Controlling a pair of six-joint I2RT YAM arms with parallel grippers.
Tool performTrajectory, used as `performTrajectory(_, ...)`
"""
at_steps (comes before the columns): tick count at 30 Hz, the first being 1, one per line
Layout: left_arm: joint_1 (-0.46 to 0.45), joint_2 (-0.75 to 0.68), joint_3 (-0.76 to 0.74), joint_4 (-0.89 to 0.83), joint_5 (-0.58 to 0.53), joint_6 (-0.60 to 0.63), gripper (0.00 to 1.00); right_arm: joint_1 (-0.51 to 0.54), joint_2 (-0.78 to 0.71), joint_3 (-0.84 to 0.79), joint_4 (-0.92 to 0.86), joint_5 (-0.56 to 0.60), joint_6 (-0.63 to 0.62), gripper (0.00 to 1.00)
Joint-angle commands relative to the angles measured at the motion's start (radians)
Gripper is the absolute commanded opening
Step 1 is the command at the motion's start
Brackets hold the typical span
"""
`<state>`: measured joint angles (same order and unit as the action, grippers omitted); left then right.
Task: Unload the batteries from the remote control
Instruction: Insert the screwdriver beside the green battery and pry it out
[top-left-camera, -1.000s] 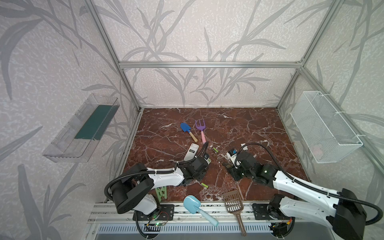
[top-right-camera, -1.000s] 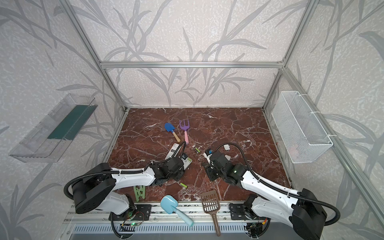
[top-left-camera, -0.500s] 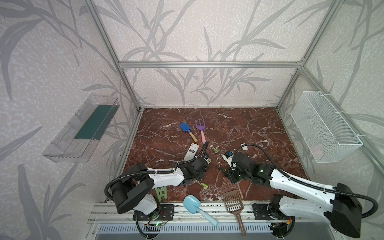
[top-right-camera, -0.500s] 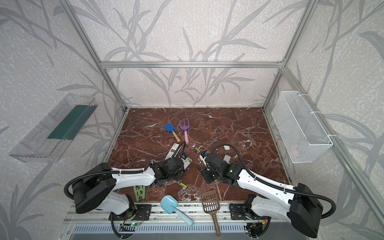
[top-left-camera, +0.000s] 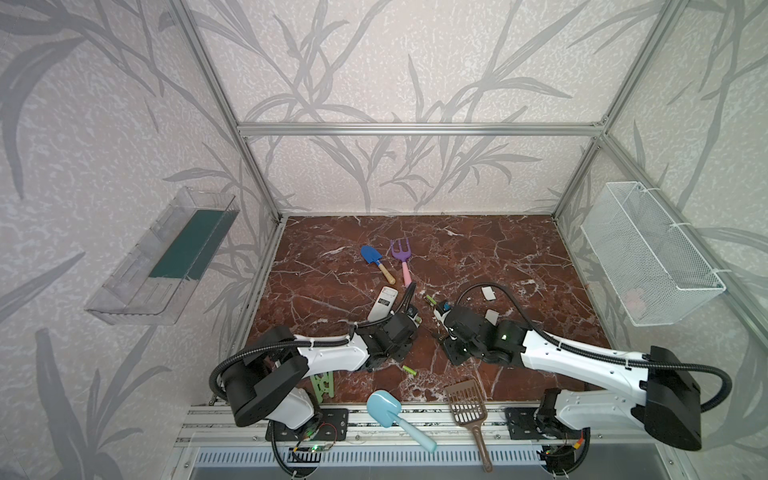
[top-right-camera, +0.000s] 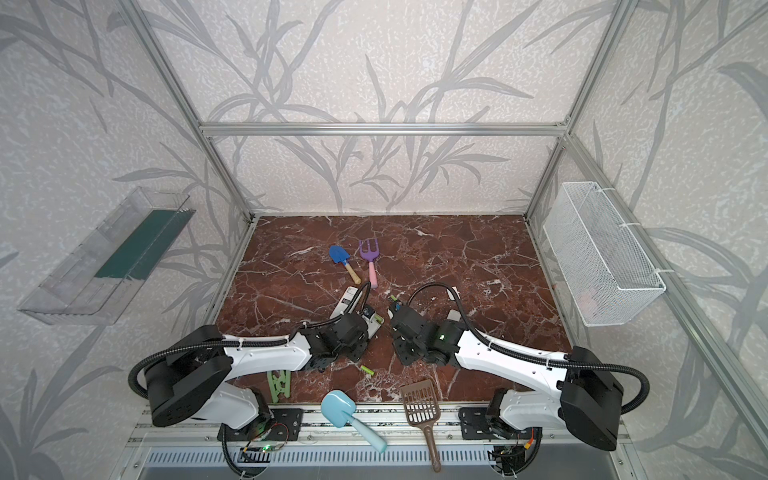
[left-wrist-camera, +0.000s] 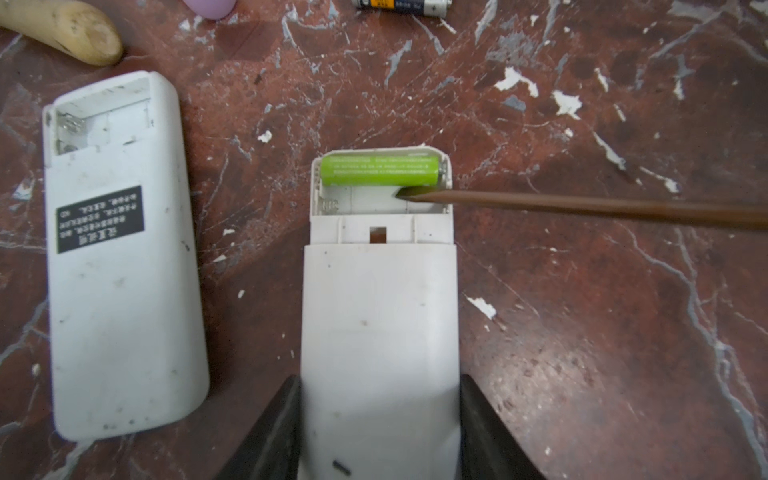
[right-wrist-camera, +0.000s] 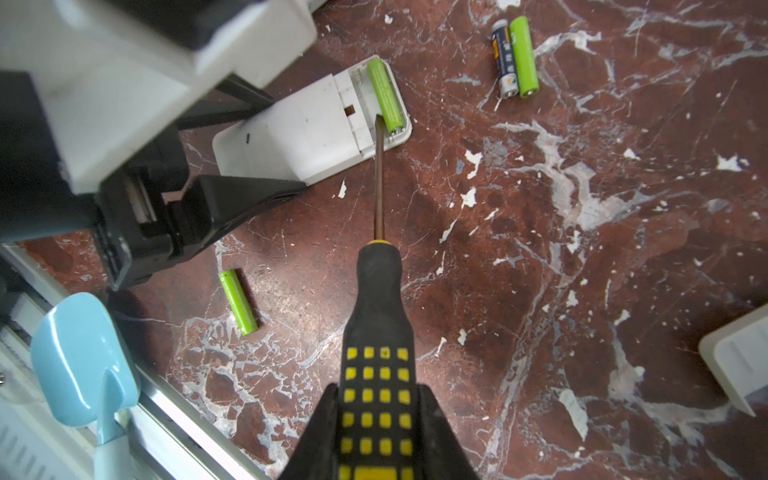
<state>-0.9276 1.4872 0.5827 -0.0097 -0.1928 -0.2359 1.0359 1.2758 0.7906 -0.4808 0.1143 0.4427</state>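
Step in hand, as I judge it: levering the last cell out of the held remote.

Lime-green cell (left-wrist-camera: 380, 170) sits in the open compartment of the remote (left-wrist-camera: 380, 332), in the slot at the very end of the body. The slot beside it, nearer the grip, is bare. In both top views this remote lies in the lower middle of the frame, between the two arms.

Orientation: the cell lies flat, its long axis crosswise to the remote's length and level with the tabletop (left-wrist-camera: 582, 291). Its metal end face is turned to the side the blade comes from. Which terminal it is, I cannot tell.

Screwdriver (right-wrist-camera: 379, 291): the blade tip is in the bare slot, just beside the cell near that metal end. Whether it touches, I cannot tell. The shaft runs nearly parallel to the cell's axis.

Right pincer (right-wrist-camera: 378, 390) is clamped on the yellow-black handle. Left pincer (left-wrist-camera: 378, 382) grips the remote's sides at the end away from the compartment.

Next move calls for working the tip under the cell's end, then a small upward lever. The left pincer must hold the body flat, and the force should be light or the cell may jump.

Further out:
- Loose cell (right-wrist-camera: 239, 301) lies on the tabletop near the left arm.
- Another green cell (right-wrist-camera: 524, 56) lies touching a dark-labelled cell (right-wrist-camera: 503, 58), side by side.
- Second remote (left-wrist-camera: 120, 249) lies beside the held one but apart from it, its compartment open and empty.
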Motion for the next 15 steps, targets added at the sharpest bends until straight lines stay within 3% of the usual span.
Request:
performTrajectory(1,0.0,0.009,-0.004,-0.056,0.032,-0.041,0.26,0.032,0.039,0.019,-0.034,0.063,0.013,0.0)
performTrajectory(15,-0.001,-0.007,-0.007,-0.061,0.046,-0.05,0.26,0.073,0.102,-0.023,0.064,0.088,0.026,0.0)
